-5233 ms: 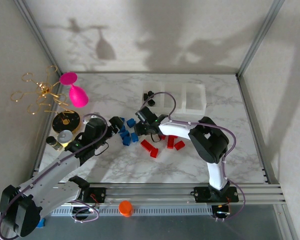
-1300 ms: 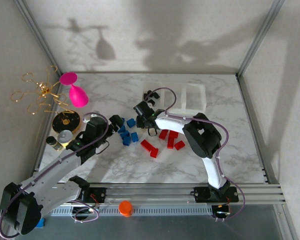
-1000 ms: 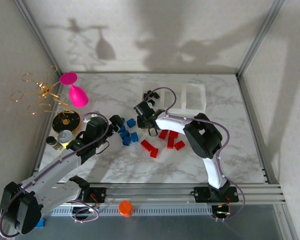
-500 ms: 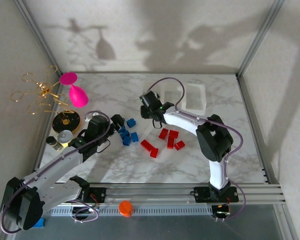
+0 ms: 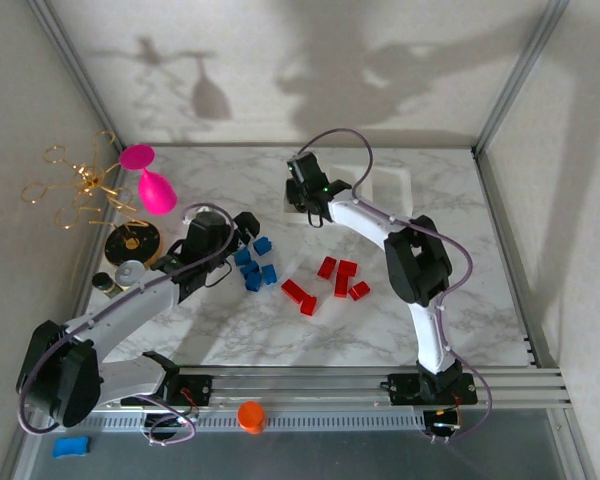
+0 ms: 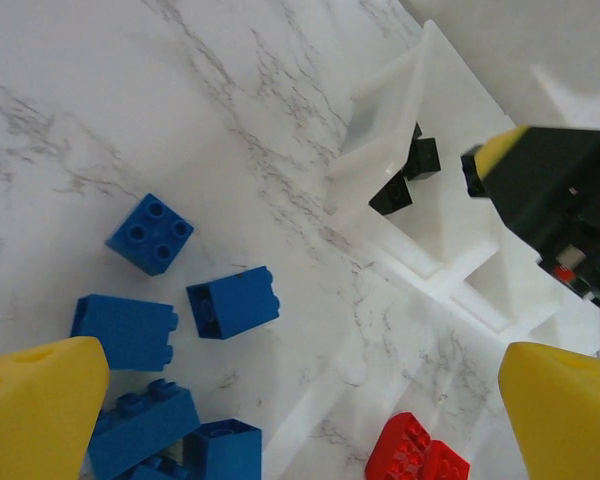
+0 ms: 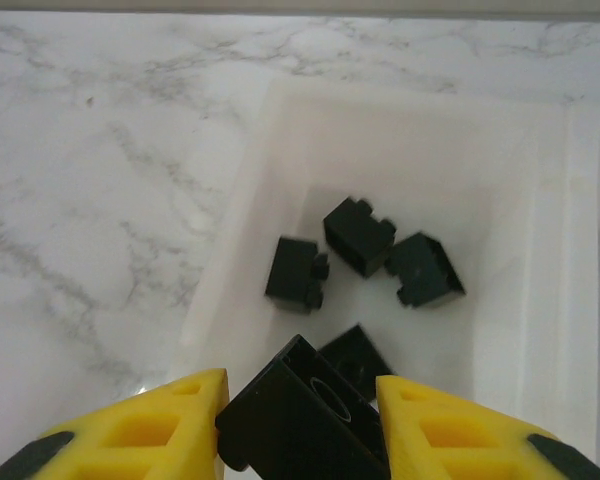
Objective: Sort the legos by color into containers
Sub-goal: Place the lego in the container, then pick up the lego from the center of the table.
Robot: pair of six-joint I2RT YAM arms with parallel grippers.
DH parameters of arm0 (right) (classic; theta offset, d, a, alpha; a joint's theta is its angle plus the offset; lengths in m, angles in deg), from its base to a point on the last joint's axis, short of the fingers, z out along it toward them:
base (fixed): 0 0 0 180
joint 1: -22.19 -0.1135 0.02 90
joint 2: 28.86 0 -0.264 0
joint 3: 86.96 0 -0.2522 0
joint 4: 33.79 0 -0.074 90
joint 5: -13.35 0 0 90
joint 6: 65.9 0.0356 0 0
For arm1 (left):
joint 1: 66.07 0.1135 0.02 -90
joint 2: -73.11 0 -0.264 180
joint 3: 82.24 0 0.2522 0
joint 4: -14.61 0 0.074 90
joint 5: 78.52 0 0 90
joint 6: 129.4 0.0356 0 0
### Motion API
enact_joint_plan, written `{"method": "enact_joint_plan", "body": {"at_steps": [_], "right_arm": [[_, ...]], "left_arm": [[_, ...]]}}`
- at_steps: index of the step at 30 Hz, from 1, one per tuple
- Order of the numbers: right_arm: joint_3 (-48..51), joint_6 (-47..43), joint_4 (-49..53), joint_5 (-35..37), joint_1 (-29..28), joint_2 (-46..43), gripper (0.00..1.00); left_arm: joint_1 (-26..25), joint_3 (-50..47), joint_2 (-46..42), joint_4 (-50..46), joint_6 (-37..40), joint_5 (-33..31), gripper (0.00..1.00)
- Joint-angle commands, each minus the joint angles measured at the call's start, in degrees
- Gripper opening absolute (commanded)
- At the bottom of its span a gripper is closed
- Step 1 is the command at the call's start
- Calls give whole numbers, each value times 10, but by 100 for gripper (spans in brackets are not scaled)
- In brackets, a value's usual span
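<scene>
Left gripper (image 5: pixel 244 226): fingers spread wide, nothing between them, well above the marble.
Blue legos (image 6: pixel 232 301): loose cluster on the marble just ahead of the left fingertips.
Red legos (image 5: pixel 338 279): scattered group right of the blue ones, apart from both grippers.
Right gripper (image 7: pixel 298 398): clamped on a black lego (image 7: pixel 292 412), above the tray's left end compartment.
Loose black legos (image 7: pixel 358 236): four lying inside that compartment, directly under the held one.
Tray (image 5: pixel 398 192): clear, at the far side.
Surface: white marble (image 5: pixel 230 325) with grey veins.
Room: pink goblet (image 5: pixel 156 192) and gold wire ornament (image 5: pixel 80 185) at left; pale walls, shadowed.
</scene>
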Motion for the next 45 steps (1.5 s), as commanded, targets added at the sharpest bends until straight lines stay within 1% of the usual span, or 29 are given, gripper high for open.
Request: {"method": "enact_joint_plan", "body": {"at_steps": [1,4,8,14,21,25,30,37,45], "right_arm": [[-40,-15,-1,28,15,37,37],[-61,-21,-2,29,21,59,39],[-89,-33,11,35,21,79,48],[-65,-34,2,23,21,49,53],[23,-33,-3,9,8,-33,58],[86,-27,-5,-17,-5,-82,61],[152,-7,-2,-32,-21,-131,63],[229,24,12,-62,-75,-186,65],[286,43,16,-97,-134,-208,67]], "left_arm": [[-3,28,21,17,17,14,100],[-3,35,31,17,21,16,100],[-3,36,33,18,25,15,100],[-3,37,28,16,25,15,100],[-3,30,4,15,20,14,100],[-3,14,-13,12,12,13,99],[-3,-10,-42,-2,7,9,100],[-3,-45,-92,-35,0,1,100],[-3,-83,-148,-83,-6,-13,100]]}}
